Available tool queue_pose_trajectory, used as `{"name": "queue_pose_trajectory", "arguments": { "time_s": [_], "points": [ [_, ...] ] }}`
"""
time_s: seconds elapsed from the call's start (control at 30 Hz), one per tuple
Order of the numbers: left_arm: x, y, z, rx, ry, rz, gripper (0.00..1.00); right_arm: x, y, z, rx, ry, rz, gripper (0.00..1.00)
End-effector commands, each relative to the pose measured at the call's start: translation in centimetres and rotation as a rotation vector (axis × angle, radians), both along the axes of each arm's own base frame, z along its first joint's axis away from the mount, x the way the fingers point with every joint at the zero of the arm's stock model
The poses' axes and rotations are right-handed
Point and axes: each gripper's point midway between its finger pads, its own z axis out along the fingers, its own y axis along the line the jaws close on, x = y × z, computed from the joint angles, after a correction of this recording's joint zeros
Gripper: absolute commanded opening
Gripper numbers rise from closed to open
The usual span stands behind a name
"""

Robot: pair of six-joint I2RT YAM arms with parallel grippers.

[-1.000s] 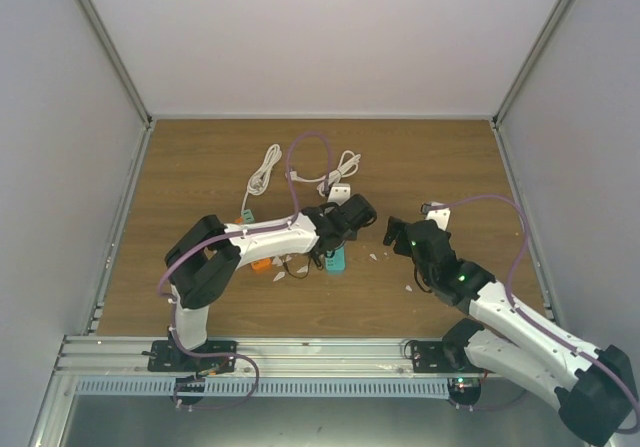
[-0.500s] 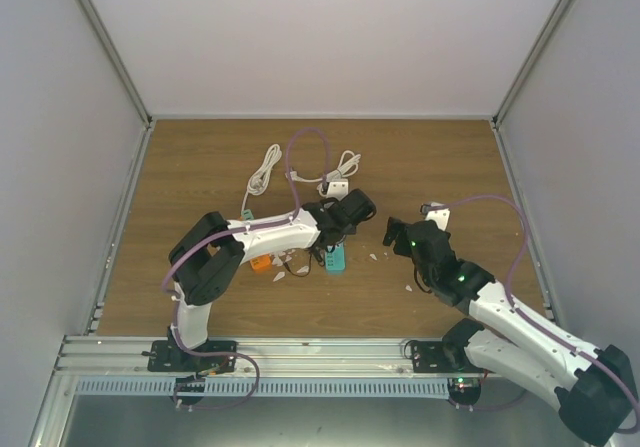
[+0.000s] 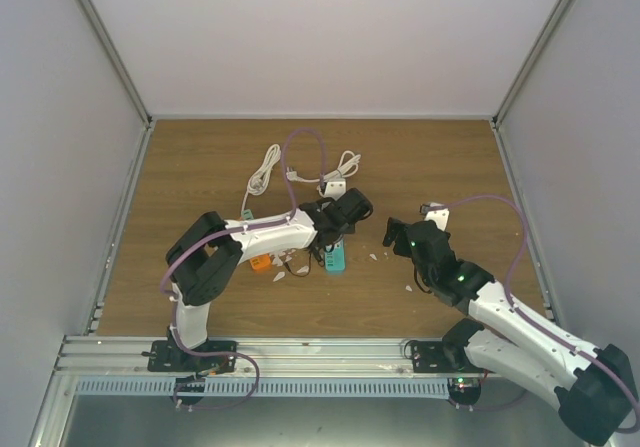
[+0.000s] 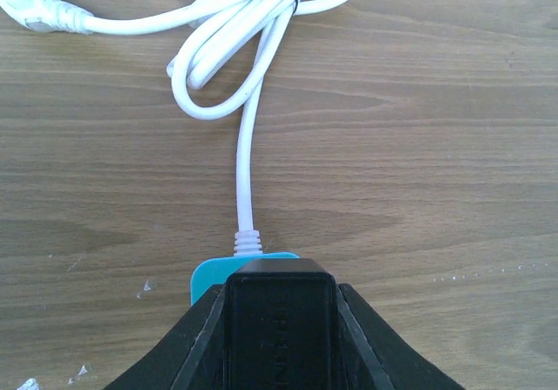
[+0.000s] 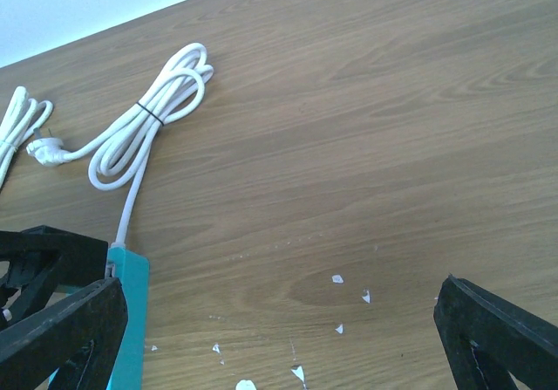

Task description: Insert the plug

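Observation:
My left gripper is shut on the plug, a small black boxy adapter. In the left wrist view the plug fills the space between my black fingers. It sits right over the cord end of the teal power strip. I cannot tell whether plug and strip touch. The strip also shows in the top view and in the right wrist view. My right gripper is open and empty, to the right of the strip, with its fingertips wide apart over bare wood.
The strip's long white cord lies coiled behind it, ending in a white plug. A second white cord lies at the back left. An orange block and small white scraps lie near the strip. Walls enclose three sides.
My left gripper has shifted slightly over the strip with the plug in it, and its purple cable loop moved a little. The right arm has not moved.

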Motion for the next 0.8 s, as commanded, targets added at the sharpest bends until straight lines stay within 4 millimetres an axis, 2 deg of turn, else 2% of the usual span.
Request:
{"name": "queue_pose_trajectory", "arguments": {
  "time_s": [0.0, 0.33, 0.53, 0.77],
  "points": [
    [-1.2, 0.2, -0.7, -0.009, 0.043, -0.026, 0.00, 0.2, -0.4, 0.0, -0.002, -0.011, -0.013, 0.99],
    [-2.0, 1.6, -0.2, 0.018, 0.054, 0.032, 0.00, 0.2, -0.4, -0.1, -0.007, -0.007, -0.017, 1.00],
    [-2.9, 1.6, 1.1, 0.010, 0.039, 0.034, 0.00, 0.2, -0.4, -0.2, -0.009, -0.007, -0.018, 1.00],
    [-3.4, 1.2, 1.1, 0.002, 0.049, 0.020, 0.00, 0.2, -0.4, -0.2, -0.010, -0.007, -0.019, 1.00]
  ]
}}
